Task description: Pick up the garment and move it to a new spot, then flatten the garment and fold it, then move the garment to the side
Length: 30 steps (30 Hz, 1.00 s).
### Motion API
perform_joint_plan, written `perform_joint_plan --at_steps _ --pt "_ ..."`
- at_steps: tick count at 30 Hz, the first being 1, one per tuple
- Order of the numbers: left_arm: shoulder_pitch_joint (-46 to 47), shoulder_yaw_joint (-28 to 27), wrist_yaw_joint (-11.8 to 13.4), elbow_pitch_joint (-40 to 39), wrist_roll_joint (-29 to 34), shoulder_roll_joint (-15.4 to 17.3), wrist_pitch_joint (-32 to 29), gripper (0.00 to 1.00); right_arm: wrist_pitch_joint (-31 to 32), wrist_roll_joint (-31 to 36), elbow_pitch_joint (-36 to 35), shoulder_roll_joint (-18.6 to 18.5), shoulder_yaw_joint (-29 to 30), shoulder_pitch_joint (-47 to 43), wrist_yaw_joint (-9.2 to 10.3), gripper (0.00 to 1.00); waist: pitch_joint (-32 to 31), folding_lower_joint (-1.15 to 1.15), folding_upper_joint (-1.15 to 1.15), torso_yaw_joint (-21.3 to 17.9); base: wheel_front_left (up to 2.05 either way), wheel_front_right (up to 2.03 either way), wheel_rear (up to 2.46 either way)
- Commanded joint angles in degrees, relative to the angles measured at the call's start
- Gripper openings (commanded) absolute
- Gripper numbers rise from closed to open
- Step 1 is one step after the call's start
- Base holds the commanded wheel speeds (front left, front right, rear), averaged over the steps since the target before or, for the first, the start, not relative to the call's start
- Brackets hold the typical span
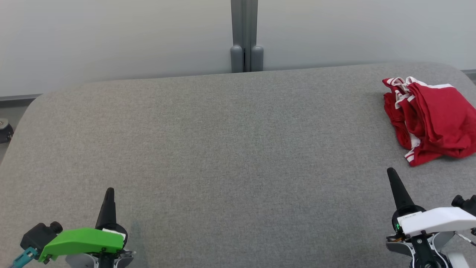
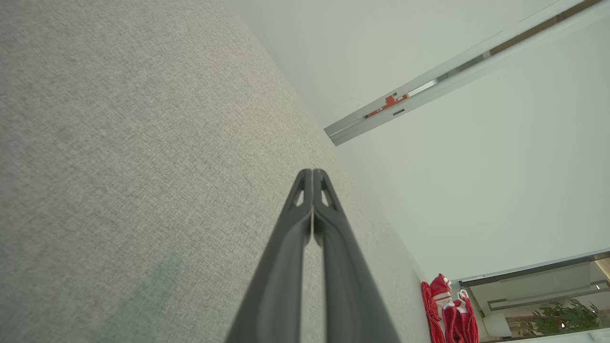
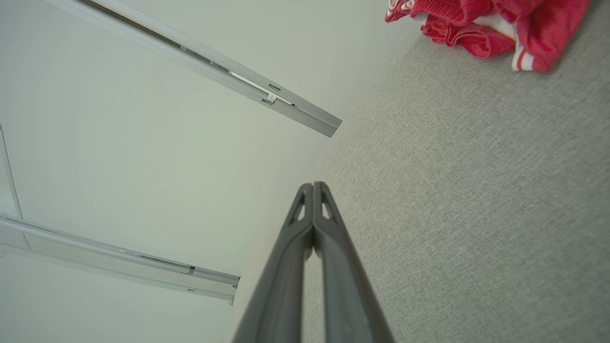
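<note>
A grey cloth table (image 1: 223,141) stood before a pale wall (image 1: 111,37). The red garment (image 1: 433,123) lay bunched in loose layers at the far right, with nothing holding it. That fitted either a heap waiting to be lifted or a rough fold already set aside. The right gripper (image 1: 391,172) hung near right, just short of it, and the left gripper (image 1: 109,190) near left. Both were clenched and empty, pointing far.

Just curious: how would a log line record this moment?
garment: crumpled, table's far right | left gripper: shut, empty | right gripper: shut, empty
</note>
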State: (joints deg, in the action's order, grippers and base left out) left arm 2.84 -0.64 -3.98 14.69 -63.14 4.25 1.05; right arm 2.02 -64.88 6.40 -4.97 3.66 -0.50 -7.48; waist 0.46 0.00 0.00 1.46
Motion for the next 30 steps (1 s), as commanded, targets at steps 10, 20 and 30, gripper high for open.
perform_joint_plan --at_steps 10,20,30 --pt "2.1 -1.64 -1.03 -0.7 -6.77 -0.25 -1.77 0.0 0.86 -6.68 1.37 0.08 0.43 2.55 -0.03 0.0 -0.05 0.0 0.0 -0.24 0.0 0.0 0.0" --pt "2.47 -2.64 -1.69 -0.72 -11.89 -0.51 -3.13 0.0 1.48 -11.74 2.81 0.28 0.67 3.61 -0.03 0.0 -0.09 0.0 0.0 -0.48 0.0 0.0 0.0" --pt "2.88 -3.62 -2.19 -0.72 -16.62 -0.7 -4.44 0.0 2.04 -16.33 4.14 0.51 0.94 4.55 -0.03 0.0 -0.14 0.0 0.0 -0.71 0.0 0.0 0.0"
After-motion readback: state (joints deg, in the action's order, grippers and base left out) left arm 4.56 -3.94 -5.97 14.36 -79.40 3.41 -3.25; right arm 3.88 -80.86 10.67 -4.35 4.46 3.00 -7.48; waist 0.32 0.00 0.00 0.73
